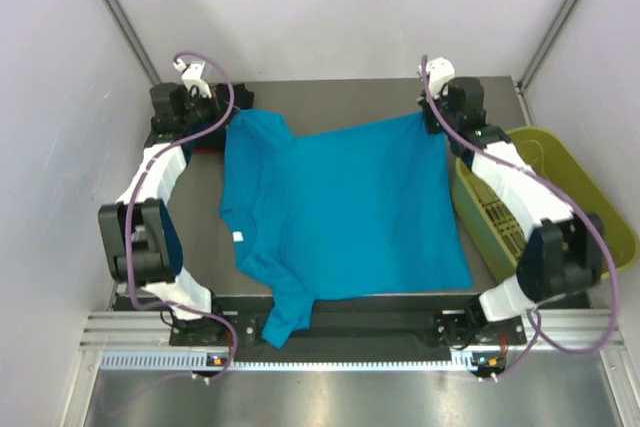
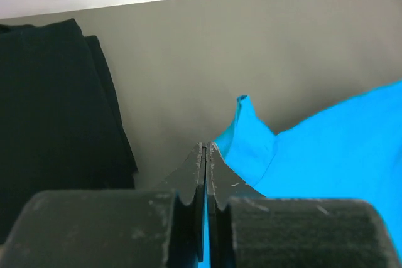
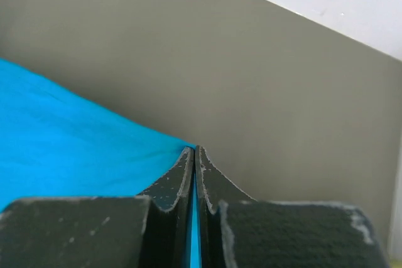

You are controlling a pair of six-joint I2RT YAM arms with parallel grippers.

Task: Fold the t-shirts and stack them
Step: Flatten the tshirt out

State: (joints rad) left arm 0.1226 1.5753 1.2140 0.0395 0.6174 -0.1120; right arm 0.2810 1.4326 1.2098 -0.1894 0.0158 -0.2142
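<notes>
The teal-blue t-shirt [image 1: 340,207] hangs from both grippers over the dark table, its small white neck label [image 1: 238,237] at the left and one sleeve hanging over the near edge. My left gripper [image 1: 232,119] is at the shirt's far left corner and my right gripper [image 1: 432,119] at its far right corner. In the left wrist view the left gripper [image 2: 206,149] is shut with a strip of teal cloth [image 2: 314,149] pinched between its jaws. The right gripper [image 3: 193,150] is shut on the teal cloth [image 3: 69,142] in the same way. A folded black t-shirt [image 2: 56,111] lies left of the left gripper.
A yellow-green plastic bin [image 1: 590,197] stands at the table's right edge, under the right arm. White walls close in the back and both sides. Bare grey table [image 3: 264,92] runs beyond both grippers to the back wall.
</notes>
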